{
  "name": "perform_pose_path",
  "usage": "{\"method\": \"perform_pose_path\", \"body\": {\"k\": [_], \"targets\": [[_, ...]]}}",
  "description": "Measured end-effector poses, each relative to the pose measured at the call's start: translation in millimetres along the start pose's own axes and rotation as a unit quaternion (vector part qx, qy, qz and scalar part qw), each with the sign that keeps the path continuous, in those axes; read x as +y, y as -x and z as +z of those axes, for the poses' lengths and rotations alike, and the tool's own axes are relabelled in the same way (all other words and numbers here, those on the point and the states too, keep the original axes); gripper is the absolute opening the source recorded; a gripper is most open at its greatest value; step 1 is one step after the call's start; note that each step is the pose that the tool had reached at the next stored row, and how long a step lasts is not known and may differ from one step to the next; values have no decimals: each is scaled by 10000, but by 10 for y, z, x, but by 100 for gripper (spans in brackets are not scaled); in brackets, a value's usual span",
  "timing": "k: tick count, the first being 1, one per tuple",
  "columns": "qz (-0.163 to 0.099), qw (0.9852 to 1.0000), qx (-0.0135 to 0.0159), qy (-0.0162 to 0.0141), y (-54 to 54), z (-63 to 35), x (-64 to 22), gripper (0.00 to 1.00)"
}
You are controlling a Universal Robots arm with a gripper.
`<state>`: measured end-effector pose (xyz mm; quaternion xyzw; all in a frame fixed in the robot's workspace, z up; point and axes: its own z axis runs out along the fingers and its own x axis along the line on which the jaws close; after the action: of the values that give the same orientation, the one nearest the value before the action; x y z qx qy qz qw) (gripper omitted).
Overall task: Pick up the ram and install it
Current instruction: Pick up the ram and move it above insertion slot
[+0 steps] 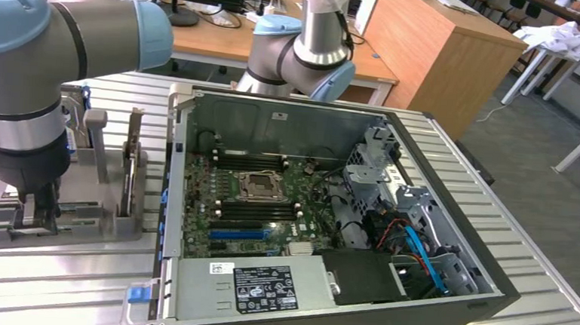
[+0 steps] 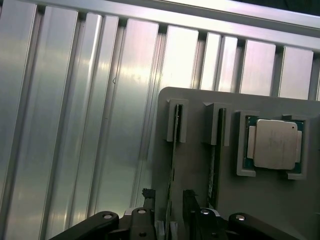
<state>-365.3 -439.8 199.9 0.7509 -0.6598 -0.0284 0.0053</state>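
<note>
Two green ram sticks stand on edge in slots of a grey holder (image 2: 200, 115). In the wrist view my gripper (image 2: 168, 205) is open, with one dark finger (image 2: 148, 199) on each side of the nearer ram (image 2: 173, 160), and a gap shows between the pads and the board. The other ram (image 2: 214, 155) stands in the neighbouring slot. In the exterior view the gripper (image 1: 35, 219) reaches down into the holder (image 1: 95, 230) at that view's left, beside the open computer case (image 1: 173, 201).
A square silver processor chip (image 2: 276, 144) lies in a pocket of the holder beside the ram slots. The motherboard (image 1: 257, 198) lies flat inside the case, with a power supply (image 1: 252, 287) along the near side. The ribbed aluminium table (image 2: 75, 125) surrounds the holder.
</note>
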Motion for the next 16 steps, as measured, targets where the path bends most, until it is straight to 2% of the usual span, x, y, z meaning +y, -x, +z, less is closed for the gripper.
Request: {"method": "perform_pose_path", "body": {"k": [6, 7, 8, 9, 10, 11, 13, 16], "targets": [[0, 10000, 0, -1, 0, 1, -1, 36], [0, 10000, 0, -1, 0, 2, -1, 34], [0, 10000, -1, -1, 0, 2, -1, 28], [0, 10000, 0, -1, 0, 2, -1, 28], [0, 10000, 0, -1, 0, 1, -1, 22], [1, 10000, -2, -1, 1, 2, 0, 22], [0, 10000, 0, -1, 1, 2, -1, 12], [0, 10000, -1, -1, 0, 1, -1, 12]]}}
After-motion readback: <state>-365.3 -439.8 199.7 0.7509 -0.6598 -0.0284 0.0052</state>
